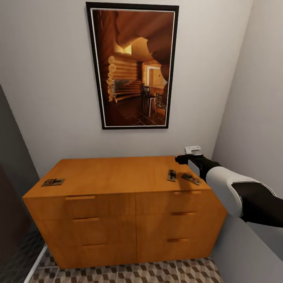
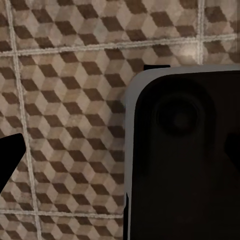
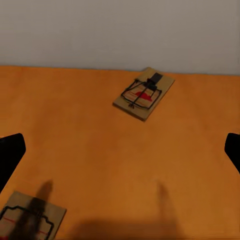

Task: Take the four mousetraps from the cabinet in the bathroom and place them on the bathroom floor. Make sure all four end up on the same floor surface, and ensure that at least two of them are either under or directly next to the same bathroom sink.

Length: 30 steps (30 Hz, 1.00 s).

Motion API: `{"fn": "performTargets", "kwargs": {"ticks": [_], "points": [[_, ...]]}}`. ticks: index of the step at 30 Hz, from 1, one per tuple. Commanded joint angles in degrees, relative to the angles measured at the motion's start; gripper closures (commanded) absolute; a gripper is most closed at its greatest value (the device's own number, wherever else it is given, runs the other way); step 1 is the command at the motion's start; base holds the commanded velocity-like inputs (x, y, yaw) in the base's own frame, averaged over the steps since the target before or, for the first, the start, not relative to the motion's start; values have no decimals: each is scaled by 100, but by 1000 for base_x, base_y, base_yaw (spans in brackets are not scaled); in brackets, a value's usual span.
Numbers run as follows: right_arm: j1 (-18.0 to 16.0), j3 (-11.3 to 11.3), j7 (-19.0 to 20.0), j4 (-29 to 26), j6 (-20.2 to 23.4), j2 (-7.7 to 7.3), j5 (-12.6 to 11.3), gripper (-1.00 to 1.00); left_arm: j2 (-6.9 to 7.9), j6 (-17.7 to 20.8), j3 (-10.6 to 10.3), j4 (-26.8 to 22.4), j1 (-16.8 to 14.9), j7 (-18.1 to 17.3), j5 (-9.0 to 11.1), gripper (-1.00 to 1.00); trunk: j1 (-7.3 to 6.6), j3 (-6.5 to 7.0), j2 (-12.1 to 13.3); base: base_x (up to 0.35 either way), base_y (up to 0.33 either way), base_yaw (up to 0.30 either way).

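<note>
**Right gripper over the cabinet top, traps lying loose**

I am parked facing the cabinet (image 1: 118, 196), a low orange-brown sideboard against a pale wall, with a framed picture of a log interior (image 1: 133, 67) hung above it. All the drawer fronts I can see are shut; I cannot tell what is inside them.

Four mousetraps sit on the flat top. One mousetrap (image 1: 53, 182) lies near the left front corner, well apart from the rest. A second mousetrap (image 1: 171, 175) and a third mousetrap (image 1: 191, 179) lie near each other toward the right end, close to the front edge.

My right arm reaches in over the right end of the top. The right gripper (image 1: 184, 159) hangs above the wood near those two traps, holding nothing. From the right wrist camera its fingertips (image 3: 11, 152) stand wide apart, with bare cabinet top between them; one trap lies flat ahead near the wall, its red bit showing, and another is partly visible at the near corner under a finger's shadow.

The left wrist camera looks at the bathroom floor (image 2: 70, 100), cube-pattern tiles, beside a dark rounded part of the robot (image 2: 185, 155). One dark fingertip (image 2: 9, 157) shows; I cannot tell the left gripper's state.
</note>
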Motion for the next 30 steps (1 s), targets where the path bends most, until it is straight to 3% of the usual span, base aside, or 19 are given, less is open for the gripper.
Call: {"fn": "performTargets", "kwargs": {"ticks": [1, 9, 30], "points": [[44, 38, -9, -14, 39, 0, 2, -100, 0, -30, -6, 11, -4, 16, -1, -100, 1, -4, -2, 105, -77, 0], [244, 38, -9, -22, 27, 0, -122, -100, -4, -30, -6, 11, -5, 12, -1, -100, 1, -4, -2, 56, -35, 0], [317, 38, 0, -21, 25, 22, -158, -100, -8, -30, -6, 11, 0, 15, 0, -100, 1, -4, -2, 12, -2, 0]]}}
